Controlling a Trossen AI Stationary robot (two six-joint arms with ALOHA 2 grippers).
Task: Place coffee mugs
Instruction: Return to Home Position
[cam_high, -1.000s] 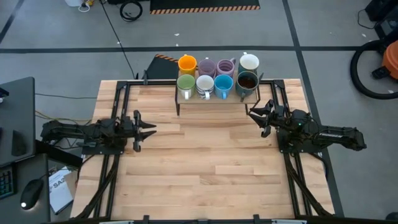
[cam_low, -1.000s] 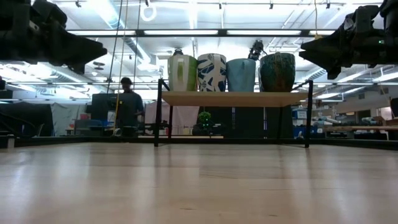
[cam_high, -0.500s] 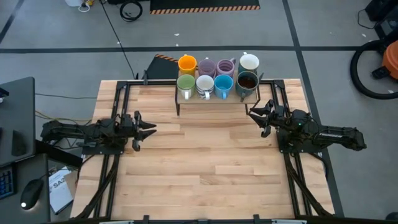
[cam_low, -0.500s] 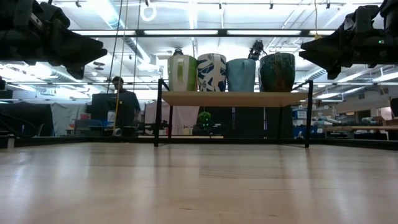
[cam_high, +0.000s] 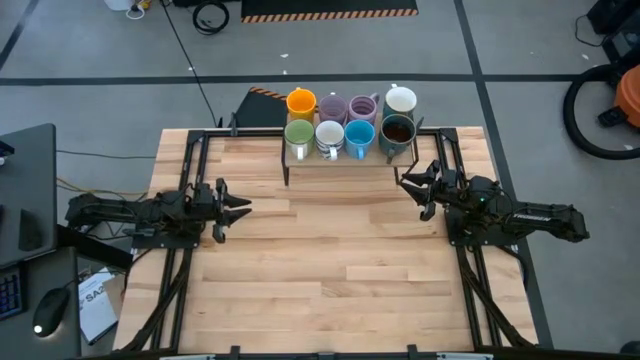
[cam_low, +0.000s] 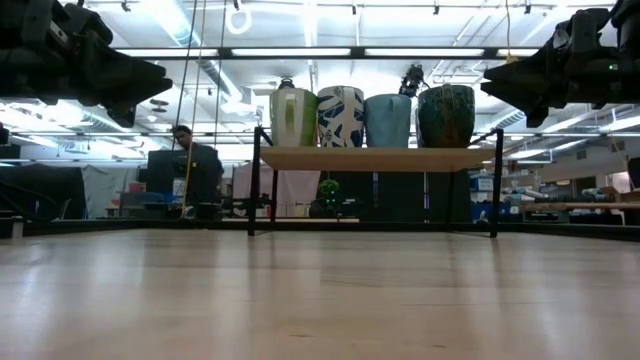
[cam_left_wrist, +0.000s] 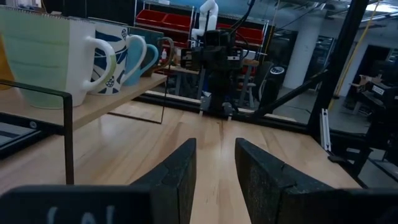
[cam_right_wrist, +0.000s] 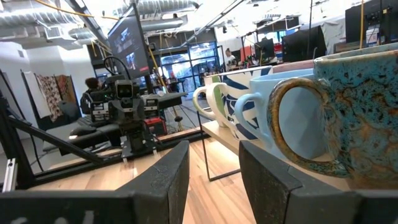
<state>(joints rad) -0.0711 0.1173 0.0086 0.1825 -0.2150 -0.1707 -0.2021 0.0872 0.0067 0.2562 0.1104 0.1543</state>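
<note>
Eight mugs stand in two rows on a small raised shelf (cam_high: 340, 160) at the table's far edge. The back row holds the orange mug (cam_high: 301, 101), two pale purple mugs (cam_high: 333, 107) (cam_high: 362, 106) and a white mug (cam_high: 400, 100). The front row holds the green mug (cam_high: 298, 134), a white patterned mug (cam_high: 329, 135), the blue mug (cam_high: 359, 134) and the dark mug (cam_high: 397, 131). My left gripper (cam_high: 240, 207) (cam_left_wrist: 214, 155) hangs open above the table's left side. My right gripper (cam_high: 408, 180) (cam_right_wrist: 214, 165) is open just near of the dark mug (cam_right_wrist: 354, 112), apart from it.
The shelf (cam_low: 375, 158) stands on thin black legs, with room under it. Black frame rails (cam_high: 185, 170) run along the table's left and right sides. Bare wood (cam_high: 330, 250) lies between the two arms. A person (cam_low: 185, 165) stands in the room beyond the table.
Neither arm nor any mug has moved. The person beyond the table has walked a little toward the left.
</note>
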